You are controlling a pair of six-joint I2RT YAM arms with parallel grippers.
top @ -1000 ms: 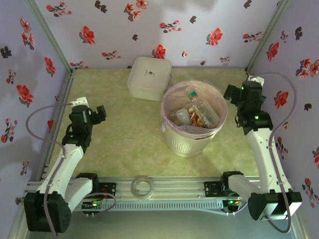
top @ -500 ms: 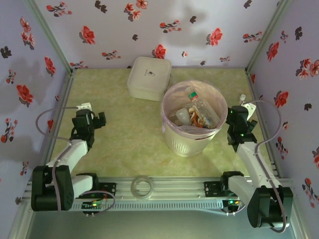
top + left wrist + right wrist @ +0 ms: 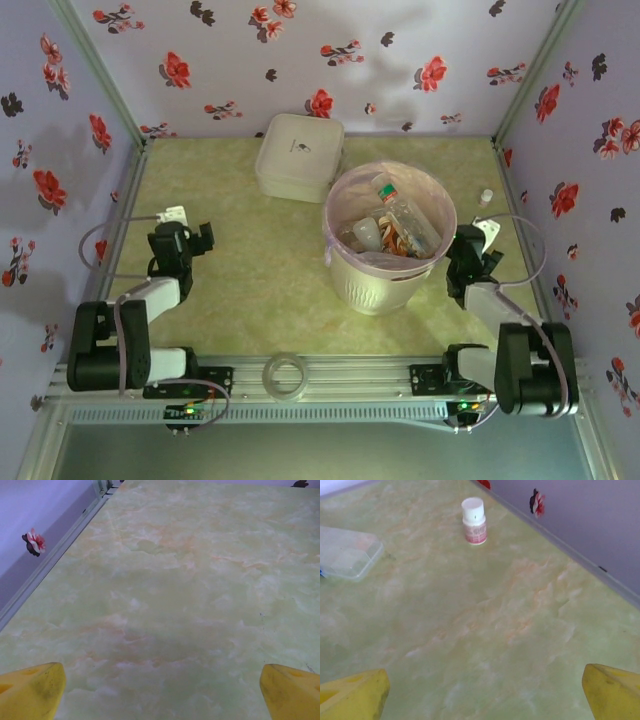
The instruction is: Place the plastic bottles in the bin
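The cream-white bin (image 3: pixel 380 285) with its pink liner stands right of centre and holds several plastic bottles (image 3: pixel 405 222), clear ones with red, white and orange details. One small bottle with a white cap and pink label (image 3: pixel 486 197) (image 3: pixel 474 522) stands upright near the right wall, beyond my right gripper. My right gripper (image 3: pixel 466 247) (image 3: pixel 485 692) sits low beside the bin's right side, open and empty over bare table. At the left side of the table my left gripper (image 3: pixel 198 240) (image 3: pixel 162 692) is low, open and empty.
A square white lidded box (image 3: pixel 298 155) sits behind the bin at the back. A clear tape ring (image 3: pixel 285 375) lies on the front rail. A flat clear plastic container (image 3: pixel 347 555) lies on the table left of the small bottle. Flowered walls enclose three sides.
Both arms have folded down and back toward their bases. The right gripper dropped from high beside the bin to low over the table, uncovering the small bottle by the right wall.
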